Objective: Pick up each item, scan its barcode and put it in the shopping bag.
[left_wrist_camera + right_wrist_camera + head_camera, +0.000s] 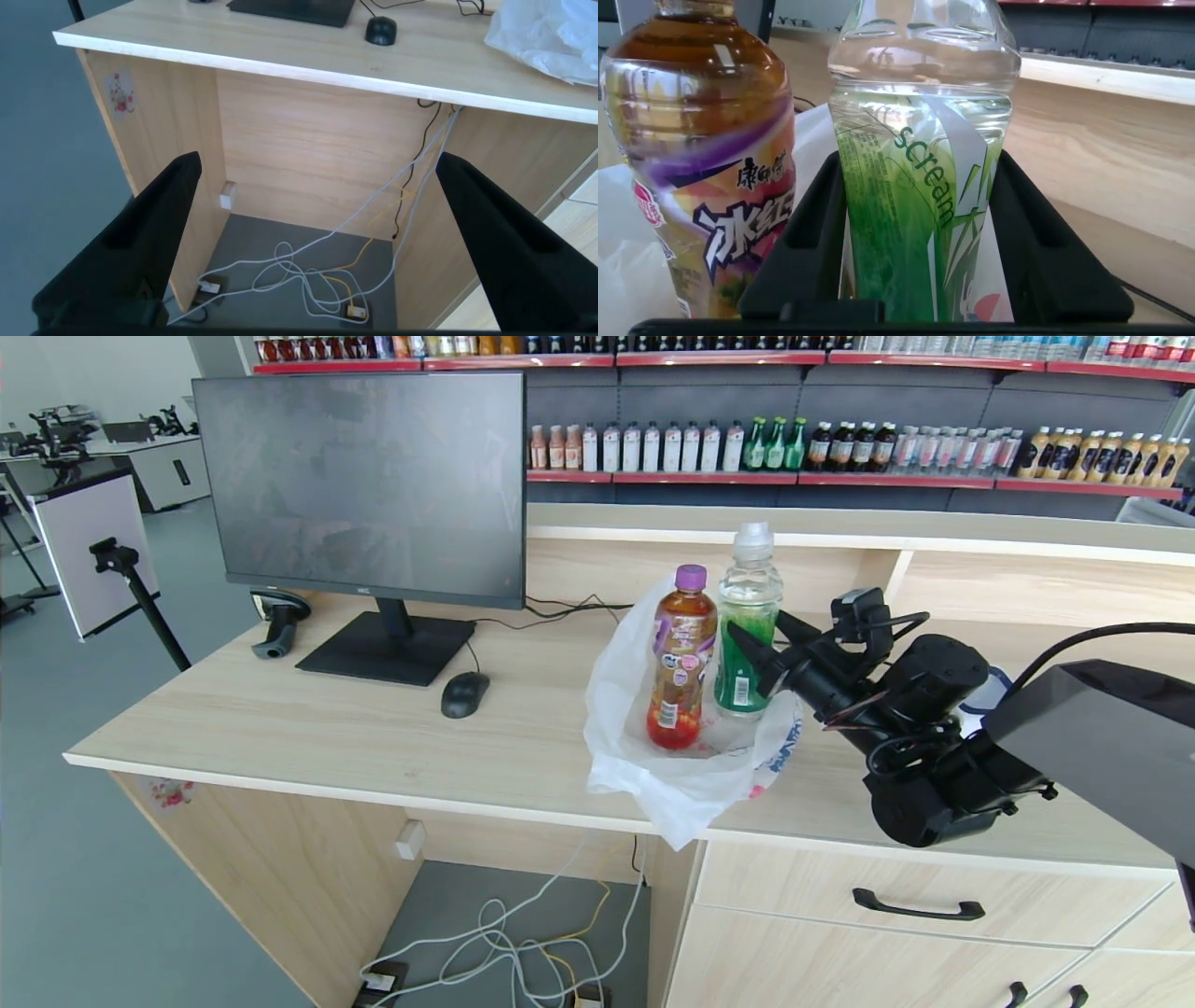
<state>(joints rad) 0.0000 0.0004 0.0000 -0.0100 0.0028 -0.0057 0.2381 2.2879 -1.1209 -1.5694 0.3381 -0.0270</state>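
Your right wrist view cuts off caps of green bottle [920,93] and tea bottle [701,159]; right gripper [915,173] possibly touching green bottle, unclear.

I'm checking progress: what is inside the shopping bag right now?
Two upright bottles stand in the shopping bag: a tea bottle with a purple cap and a green bottle, clasped by the right gripper. The bag's folds hide whatever lies under or behind them.

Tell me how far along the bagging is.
Done: the tea bottle stands in the shopping bag. In hand: the right gripper has its fingers clasped on the green bottle, upright beside it in the bag. Left: letting go and withdrawing. Whether either was scanned cannot be seen.
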